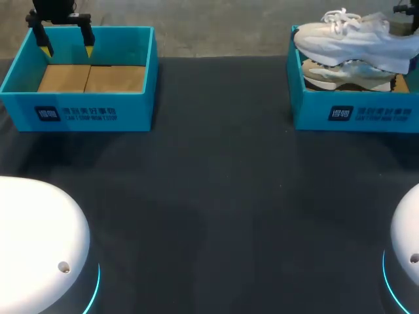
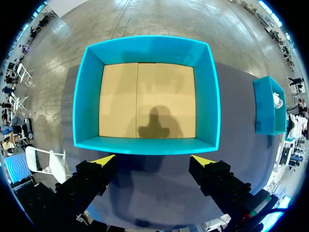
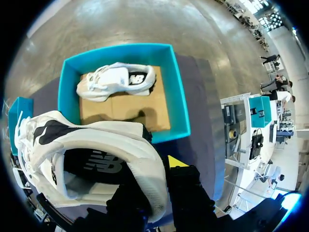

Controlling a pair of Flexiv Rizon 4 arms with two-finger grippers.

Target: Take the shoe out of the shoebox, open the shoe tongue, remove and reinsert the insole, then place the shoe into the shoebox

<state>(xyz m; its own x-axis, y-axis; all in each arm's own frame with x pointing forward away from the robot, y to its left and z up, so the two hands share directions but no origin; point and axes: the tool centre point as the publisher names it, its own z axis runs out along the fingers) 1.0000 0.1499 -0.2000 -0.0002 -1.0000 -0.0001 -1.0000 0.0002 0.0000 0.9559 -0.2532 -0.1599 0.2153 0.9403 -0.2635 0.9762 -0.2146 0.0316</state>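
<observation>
Spanning your view, the dark worktop (image 1: 216,196) carries two teal boxes, well apart. The left shoebox (image 1: 85,112) shows its cardboard floor. The right shoebox (image 1: 353,119) holds one white shoe (image 1: 347,73). A second white shoe, the lifted shoe (image 1: 357,38), hangs above that box, its heel clenched in your right hand (image 3: 157,179). Your left hand (image 1: 65,40) hovers at the left shoebox's far wall, fingers released, grasping nothing.

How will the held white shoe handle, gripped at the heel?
Probably light: the right gripper holds the white shoe by its heel collar alone. Pinched at one end, it may swing or droop. Loose laces could snag the shoebox.
</observation>
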